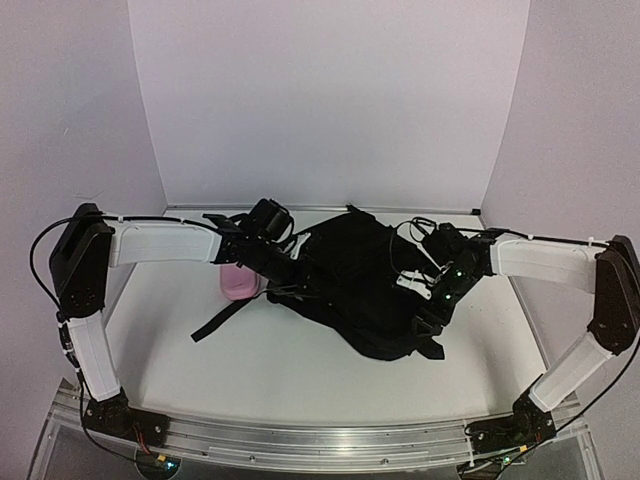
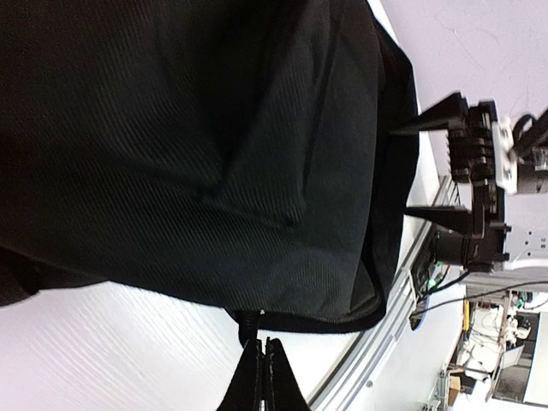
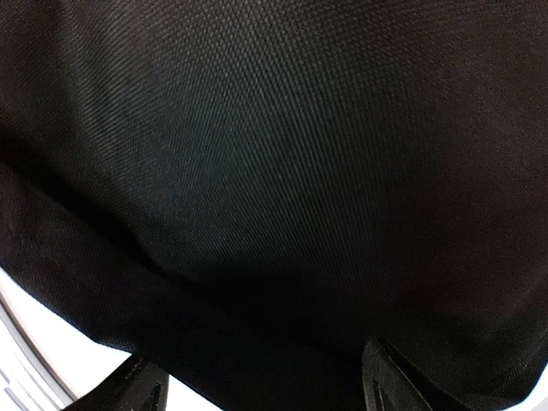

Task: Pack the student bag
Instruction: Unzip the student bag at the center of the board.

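We see only part of the one pink pencil case (image 1: pixel 240 283), half hidden under the left arm. One soft, finely woven black student bag (image 1: pixel 355 280) slumps far-centre on the white tabletop (image 1: pixel 250 370). The left pincer (image 2: pixel 264 368) is clenched at the bag's edge, and we cannot tell whether it pinches anything. The right pincer (image 3: pixel 257 360) gapes, released, against the fabric.

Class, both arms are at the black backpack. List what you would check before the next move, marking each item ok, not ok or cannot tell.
1. Left fingers shut at the edge of the student bag: ok.
2. Bag fabric pinched between them: cannot tell.
3. Right fingers apart against the bag: ok.
4. Bag's zip open: cannot tell.
5. Pink pencil case packed: not ok, it lies on the table beside the bag.
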